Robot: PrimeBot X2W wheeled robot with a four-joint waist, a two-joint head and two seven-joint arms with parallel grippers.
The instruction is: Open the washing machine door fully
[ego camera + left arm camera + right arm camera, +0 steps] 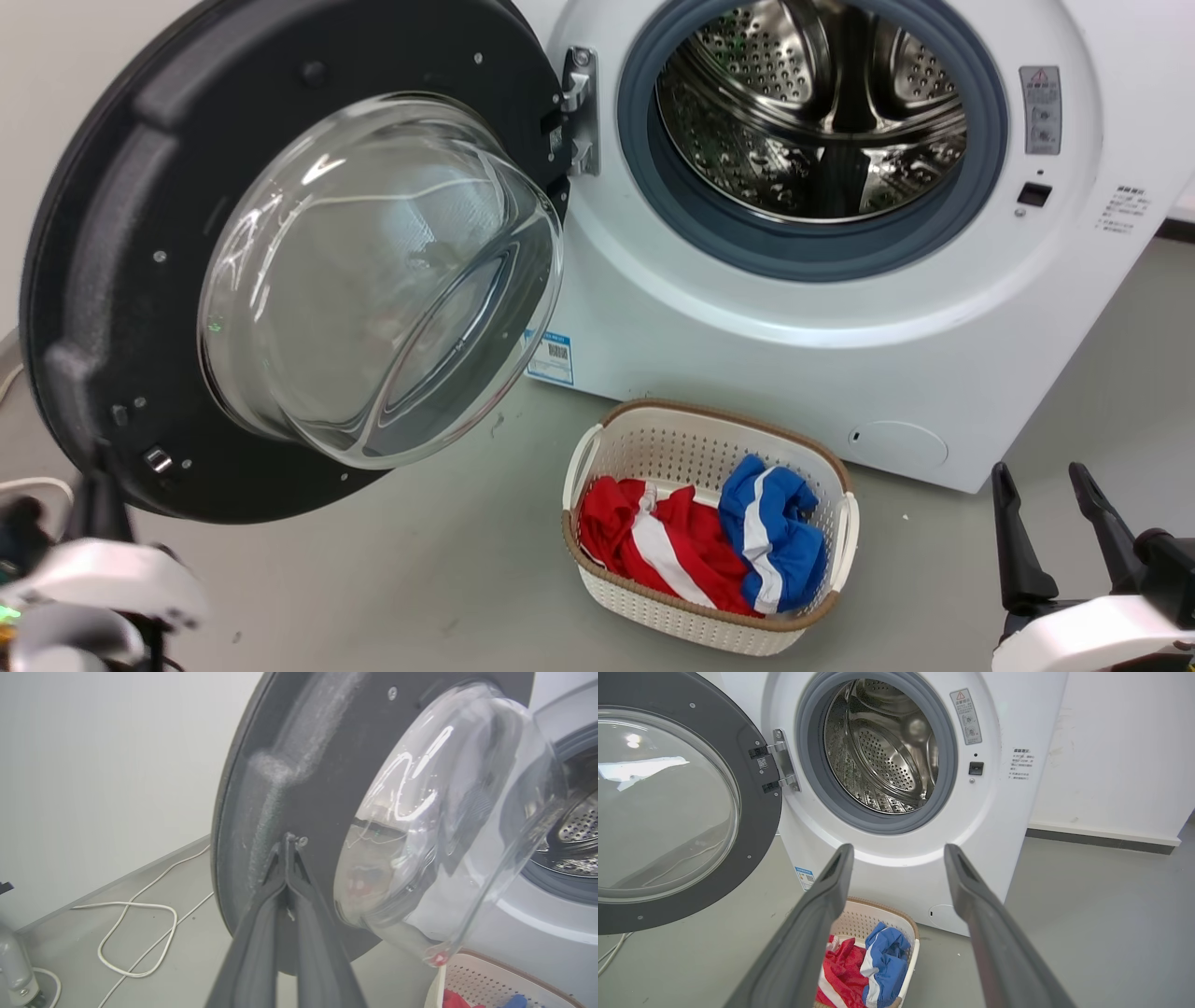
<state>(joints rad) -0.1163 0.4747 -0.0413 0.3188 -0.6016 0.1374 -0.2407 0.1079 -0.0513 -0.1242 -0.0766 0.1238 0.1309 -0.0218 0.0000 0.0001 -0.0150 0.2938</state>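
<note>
Head view: 1 door point(121, 233) open, 1 basket point(711, 416); L gripper point(289, 842) jaws together, R gripper point(1038, 469) apart.

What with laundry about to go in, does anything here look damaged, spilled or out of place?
Nothing damaged or spilled. A loose white cable lies looped on the floor beside the open washing machine door; the laundry basket stands upright.
</note>
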